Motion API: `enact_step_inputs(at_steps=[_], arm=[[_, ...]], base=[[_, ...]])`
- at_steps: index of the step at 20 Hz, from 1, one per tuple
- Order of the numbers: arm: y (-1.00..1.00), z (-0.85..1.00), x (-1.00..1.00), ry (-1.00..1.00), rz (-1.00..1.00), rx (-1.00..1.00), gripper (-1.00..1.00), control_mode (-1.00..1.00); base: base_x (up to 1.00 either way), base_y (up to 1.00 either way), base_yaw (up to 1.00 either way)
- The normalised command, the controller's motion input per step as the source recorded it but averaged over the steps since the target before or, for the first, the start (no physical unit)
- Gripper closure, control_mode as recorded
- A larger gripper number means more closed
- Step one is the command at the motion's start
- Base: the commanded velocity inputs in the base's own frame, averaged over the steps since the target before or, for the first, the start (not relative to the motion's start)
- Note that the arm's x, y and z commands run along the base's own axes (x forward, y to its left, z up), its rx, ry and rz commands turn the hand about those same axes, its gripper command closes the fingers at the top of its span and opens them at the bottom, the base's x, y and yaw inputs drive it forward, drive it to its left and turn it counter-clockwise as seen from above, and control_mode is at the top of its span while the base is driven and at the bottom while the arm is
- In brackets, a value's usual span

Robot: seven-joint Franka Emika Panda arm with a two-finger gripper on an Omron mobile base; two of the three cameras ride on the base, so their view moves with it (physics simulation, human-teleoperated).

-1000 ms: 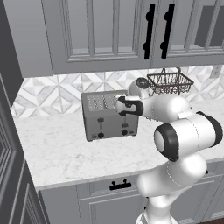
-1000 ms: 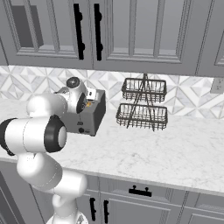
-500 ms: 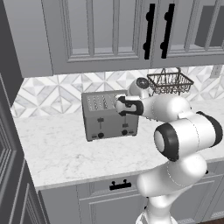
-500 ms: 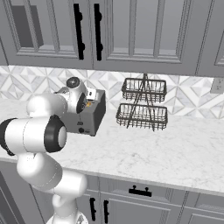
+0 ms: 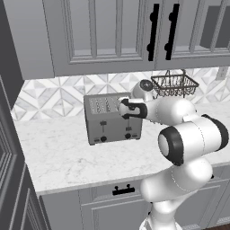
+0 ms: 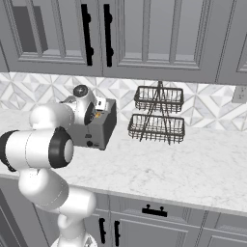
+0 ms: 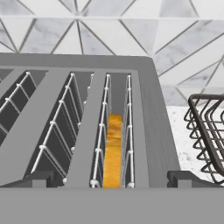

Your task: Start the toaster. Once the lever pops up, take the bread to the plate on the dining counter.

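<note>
The grey four-slot toaster (image 5: 110, 120) stands on the marble worktop against the tiled wall, also in the right base view (image 6: 100, 129). In the hand view I look down on the toaster's top (image 7: 148, 127). The bread (image 7: 113, 153), golden with an orange-brown crust, sits low in the rightmost slot. My gripper (image 7: 113, 180) hovers open just above that slot, one fingertip on each side of it, holding nothing. From the left base view the gripper (image 5: 122, 109) is over the toaster's right top corner. The rightmost lever (image 5: 129, 121) sits just below the hand. The plate and dining counter are out of view.
A two-tier black wire basket (image 6: 157, 116) stands right of the toaster, close to the hand (image 7: 208, 135). Grey wall cabinets (image 5: 112, 36) hang above. The marble worktop (image 5: 63, 152) has bare room in front of the toaster.
</note>
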Motion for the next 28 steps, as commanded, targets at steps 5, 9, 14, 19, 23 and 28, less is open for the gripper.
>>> enact_step_inputs(at_steps=[5,9,14,19,23,28], arm=[[0.00,0.00,0.00,0.00,0.00,0.00,-1.00,-1.00],[0.00,0.00,0.00,0.00,0.00,0.00,-1.00,-1.00],[0.00,0.00,0.00,0.00,0.00,0.00,-1.00,-1.00],[0.00,0.00,0.00,0.00,0.00,0.00,-1.00,-1.00],[0.00,0.00,0.00,0.00,0.00,0.00,-1.00,-1.00],[0.00,0.00,0.00,0.00,0.00,0.00,-1.00,-1.00]], base=[[0.00,0.00,0.00],[0.00,0.00,0.00],[0.00,0.00,0.00],[0.00,0.00,0.00],[0.00,0.00,0.00],[0.00,0.00,0.00]])
